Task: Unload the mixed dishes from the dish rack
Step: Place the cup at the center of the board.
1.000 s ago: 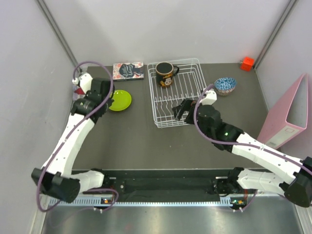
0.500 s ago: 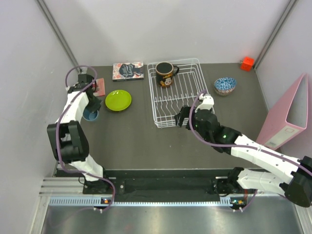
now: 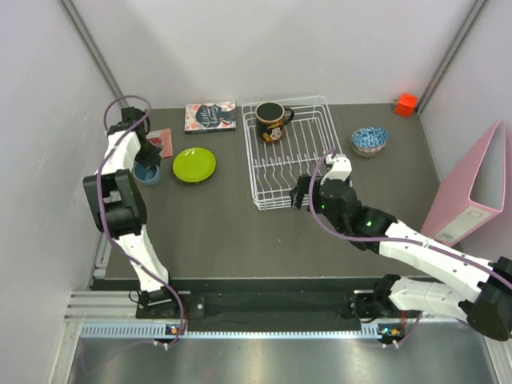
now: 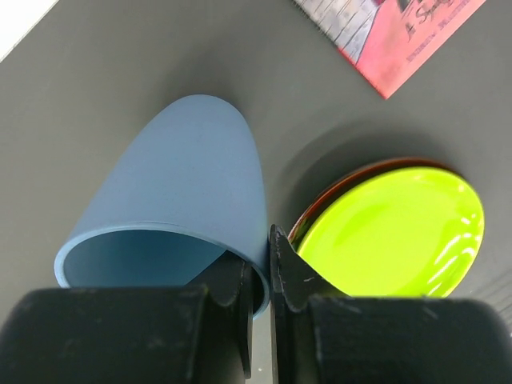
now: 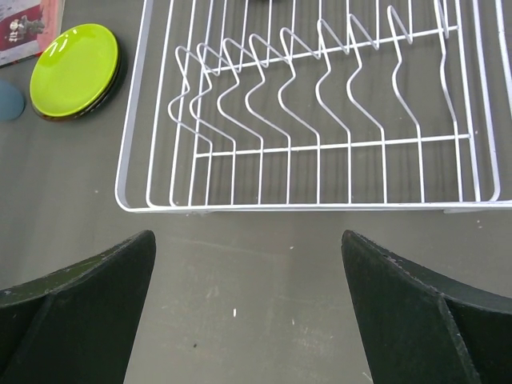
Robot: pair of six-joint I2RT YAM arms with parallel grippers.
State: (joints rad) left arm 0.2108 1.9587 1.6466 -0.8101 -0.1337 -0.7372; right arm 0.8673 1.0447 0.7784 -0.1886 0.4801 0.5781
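My left gripper is shut on the rim of the pale blue cup, one finger inside and one outside. The cup is low at the table's far left, next to the lime-green plate. That plate lies on a red-rimmed plate. The white dish rack holds only the black mug at its far end. My right gripper is open and empty, just short of the rack's near rim. The blue-dotted bowl sits right of the rack.
Two printed cards lie at the back left. A small orange block sits in the far right corner. A pink binder stands along the right wall. White walls enclose the table.
The left arm has come down at the far left with the cup. My right gripper has sunk a little, close to the rack's near rim.
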